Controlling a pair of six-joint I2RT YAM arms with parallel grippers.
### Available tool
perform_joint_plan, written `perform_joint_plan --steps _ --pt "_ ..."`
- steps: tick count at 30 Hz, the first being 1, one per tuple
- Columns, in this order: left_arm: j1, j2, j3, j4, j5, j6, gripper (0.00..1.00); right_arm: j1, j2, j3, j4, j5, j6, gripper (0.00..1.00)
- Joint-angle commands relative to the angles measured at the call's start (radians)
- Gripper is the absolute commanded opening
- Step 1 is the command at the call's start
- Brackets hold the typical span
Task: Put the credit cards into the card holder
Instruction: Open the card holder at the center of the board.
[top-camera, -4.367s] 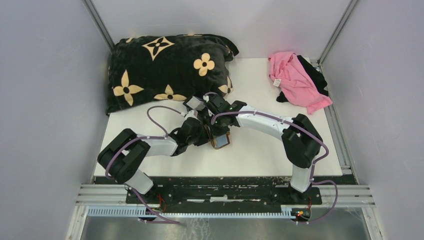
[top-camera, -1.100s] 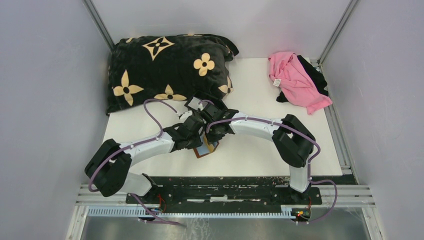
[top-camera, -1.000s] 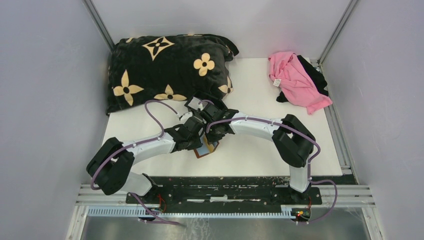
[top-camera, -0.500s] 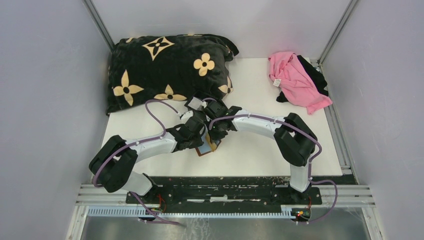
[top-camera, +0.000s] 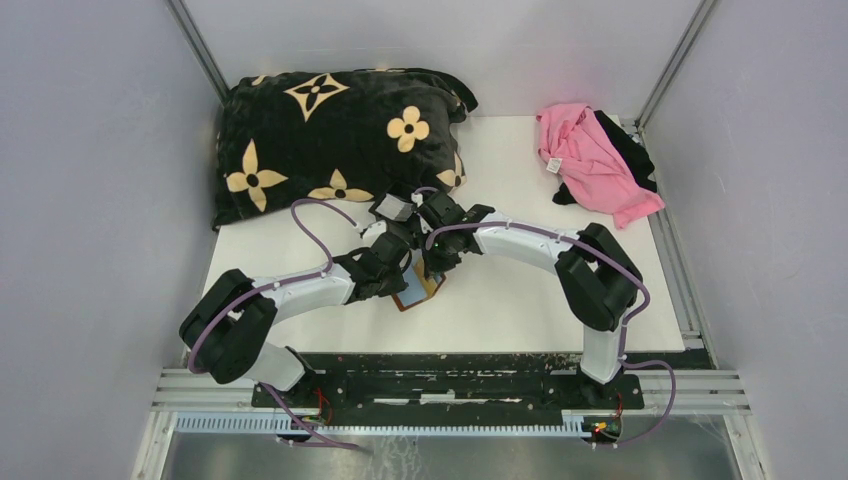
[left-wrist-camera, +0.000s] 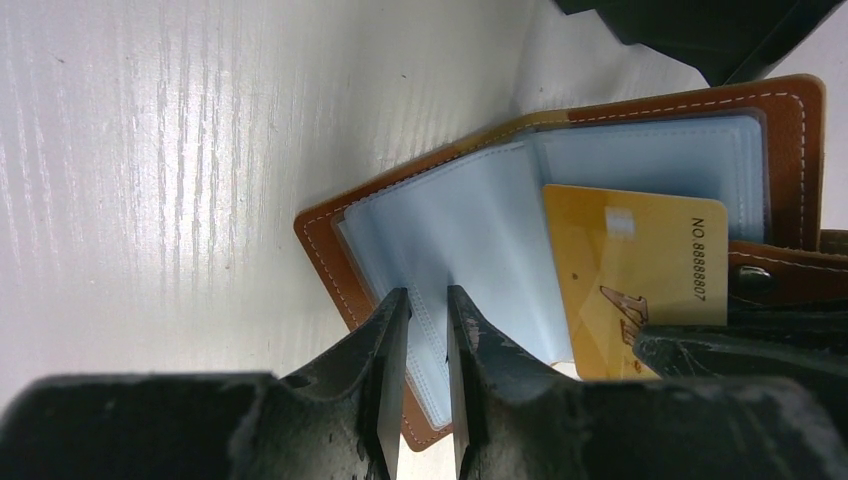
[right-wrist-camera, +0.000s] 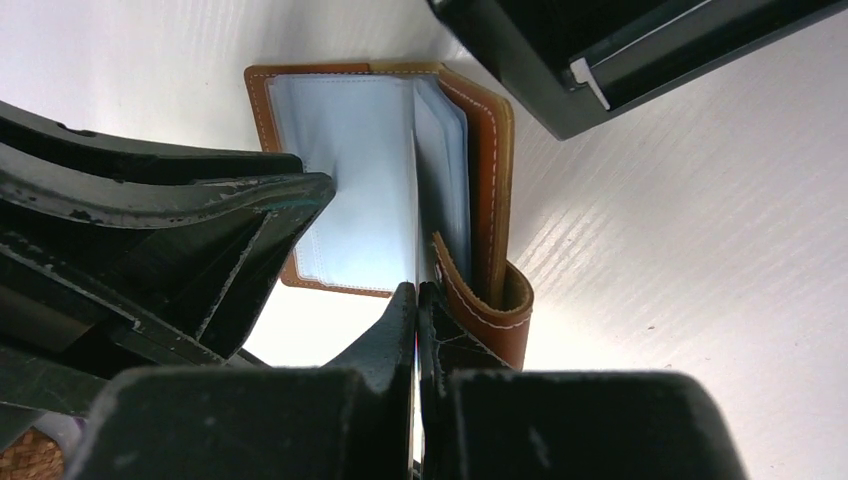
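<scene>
the white table (top-camera: 520, 300) took up most of the room, and everything that mattered sat around the card holder (top-camera: 412, 293) near its front middle. far behind the card holder lay the big black flowered pillow (top-camera: 320, 140), and well off to its back right a crumpled pink cloth (top-camera: 590, 155). both arms met right over the card holder. in the last second the right arm (top-camera: 520, 240) had drawn its wrist a little toward the pillow side, and the card holder had turned slightly beneath it. to me that looked like the card being worked deeper, not yet let go. the card holder lay open, its clear pocket leaves fanned. the left gripper (left-wrist-camera: 425, 295) was closed narrowly on one leaf at the near edge, seemingly pinning it open. the right gripper (right-wrist-camera: 417, 295) was clenched on the orange card (left-wrist-camera: 630, 270), which sat over the right-hand pockets, partly among the leaves. whether it was truly inside a pocket i couldn't tell. i saw no other cards.
</scene>
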Motion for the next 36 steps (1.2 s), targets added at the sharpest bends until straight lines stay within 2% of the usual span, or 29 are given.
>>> perform_joint_plan --steps 1,22,36 --pt "-0.004 0.085 -0.072 -0.115 -0.011 -0.022 0.28 -0.02 -0.041 0.01 0.018 -0.015 -0.006 0.01" --pt "-0.004 0.088 -0.086 -0.121 -0.026 -0.001 0.28 -0.064 0.013 0.024 0.072 -0.156 0.012 0.01" --pt "-0.002 0.088 -0.082 -0.122 -0.028 0.017 0.27 -0.073 0.019 0.022 0.064 -0.133 0.006 0.01"
